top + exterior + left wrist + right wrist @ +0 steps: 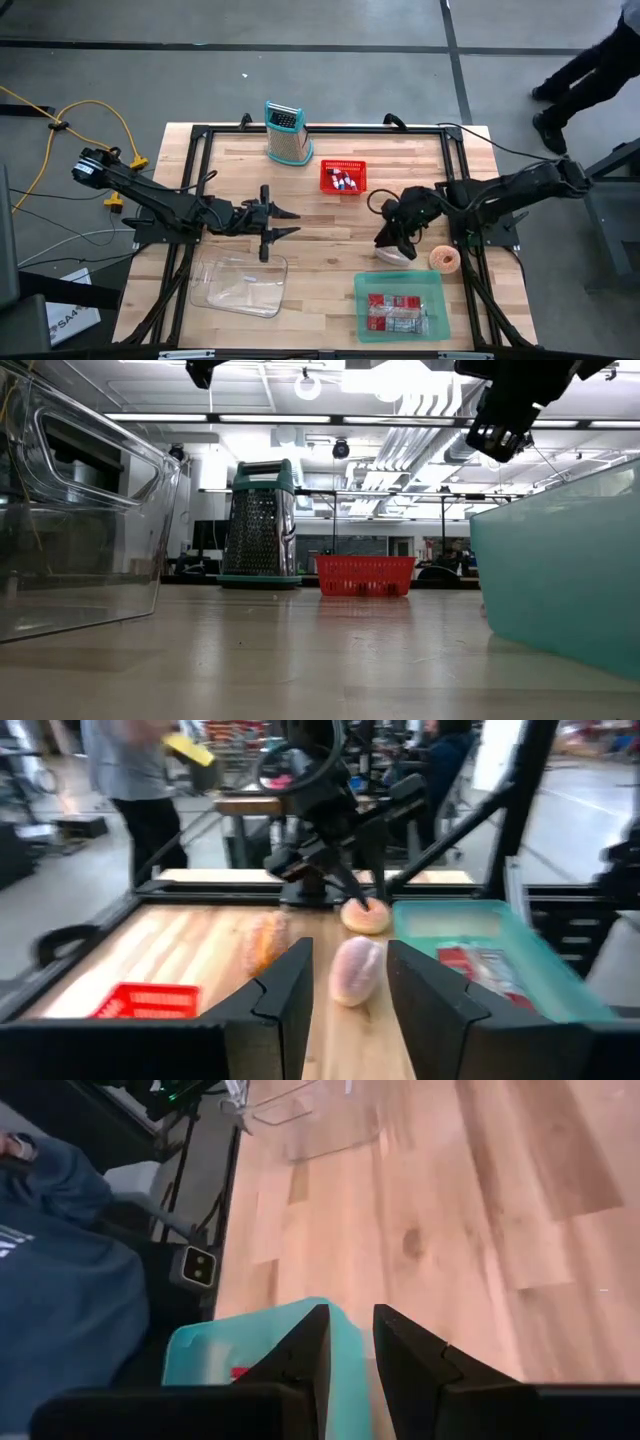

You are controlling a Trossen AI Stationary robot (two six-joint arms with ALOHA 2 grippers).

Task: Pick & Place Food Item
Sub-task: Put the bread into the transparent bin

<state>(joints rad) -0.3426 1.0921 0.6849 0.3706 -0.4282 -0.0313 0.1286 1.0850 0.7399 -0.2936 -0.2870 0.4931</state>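
We see the right gripper [393,237] raised over the table [330,230], nearly closed and empty — the pale bun [396,254] lies just beneath it, beside the doughnut [444,260]. The left gripper [283,223] hovers half open, empty — well apart from both.

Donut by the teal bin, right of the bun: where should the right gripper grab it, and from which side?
The donut lies flat on the table, between the bun and the frame rail, just beyond the teal bin. Probably best from straight above, the fingers pinching across the ring's outer edge. The right gripper, fingers nearly shut, hangs over the bun and would need to open first.
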